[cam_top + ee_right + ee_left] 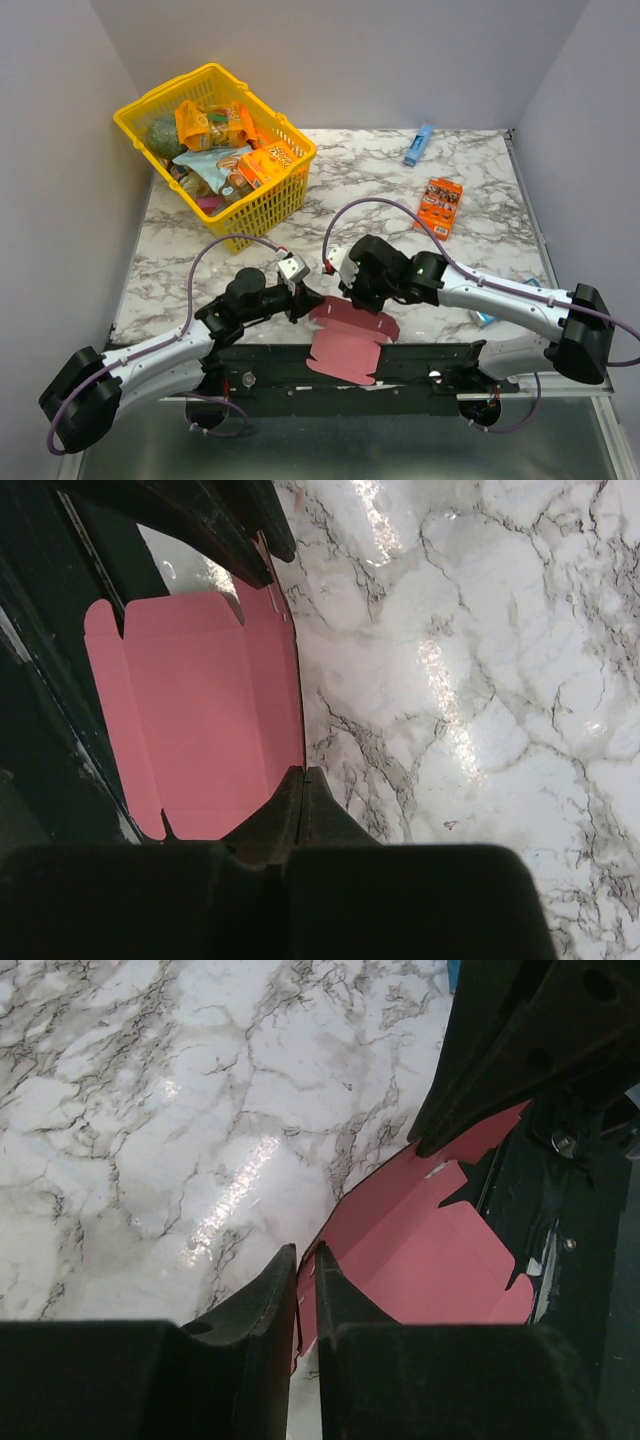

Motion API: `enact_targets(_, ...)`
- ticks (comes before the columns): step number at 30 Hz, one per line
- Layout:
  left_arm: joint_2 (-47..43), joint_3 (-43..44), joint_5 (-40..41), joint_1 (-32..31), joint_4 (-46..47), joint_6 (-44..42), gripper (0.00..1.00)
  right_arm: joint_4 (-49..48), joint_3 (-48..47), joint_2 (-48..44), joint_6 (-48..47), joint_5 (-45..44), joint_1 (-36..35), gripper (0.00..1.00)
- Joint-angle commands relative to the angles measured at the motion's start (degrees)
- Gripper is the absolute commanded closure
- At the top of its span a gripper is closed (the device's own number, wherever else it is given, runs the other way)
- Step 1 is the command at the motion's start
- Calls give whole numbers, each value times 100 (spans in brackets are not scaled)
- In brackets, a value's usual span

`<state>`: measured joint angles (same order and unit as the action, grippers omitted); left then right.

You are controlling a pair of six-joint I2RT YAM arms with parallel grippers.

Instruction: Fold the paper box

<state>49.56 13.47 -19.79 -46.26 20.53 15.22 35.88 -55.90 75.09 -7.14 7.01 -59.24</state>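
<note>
The pink paper box (pixel 345 345) is held up off the table as a creased cut-out sheet with flaps at the near table edge, partly over the black mounting bar. My left gripper (pixel 306 296) is at its far left edge. In the left wrist view the gripper (pixel 305 1248) is shut with the sheet's (pixel 420 1250) thin edge pinched between the fingers. My right gripper (pixel 350 297) is at the sheet's far edge. In the right wrist view the gripper (pixel 303 770) is shut on the border of the sheet (pixel 200 700). The two grippers are close together.
A yellow basket (pixel 290 190) full of snack packs stands at the back left. An orange printed snack box (pixel 440 205) and a slim blue box (pixel 418 145) lie at the back right. The black mounting bar (pixel 430 355) runs along the near edge.
</note>
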Motion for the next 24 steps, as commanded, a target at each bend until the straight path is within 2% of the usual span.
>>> enact_targets(1,-17,112,-209,-172,266,7,98,-37,-211,58,10,12,27,99)
enact_targets(3,-25,77,-148,-216,302,-2,100,-63,-255,58,168,-172,27,98)
enact_targets(5,-69,59,-8,-252,284,-11,100,-116,-316,50,422,-662,44,89)
enact_targets(6,-156,15,141,-252,276,-19,100,-107,-360,50,693,-909,71,73)
enact_targets(8,-306,-46,685,-269,258,-46,100,-46,-448,15,1090,-1183,245,59)
enact_targets(9,-489,-134,870,-261,267,-89,100,24,-509,-29,1248,-1262,334,46)
enact_targets(12,-841,-275,1389,-269,311,-247,100,225,-658,-275,2109,-1719,633,29)
enact_targets(14,-957,-319,1600,-269,311,-335,100,349,-720,-547,2777,-2226,703,23)
enact_targets(17,-1027,-389,1654,-278,390,-494,100,429,-765,-898,3875,-2440,765,16)
enact_targets(18,-958,-407,1680,-287,407,-529,100,377,-747,-960,4200,-2441,765,16)
enact_targets(19,-914,-407,1680,-296,451,-573,100,324,-703,-1031,4942,-2415,774,16)
enact_targets(24,-615,-337,1742,-366,557,-784,100,-1351,438,-1356,6319,-1589,783,17)
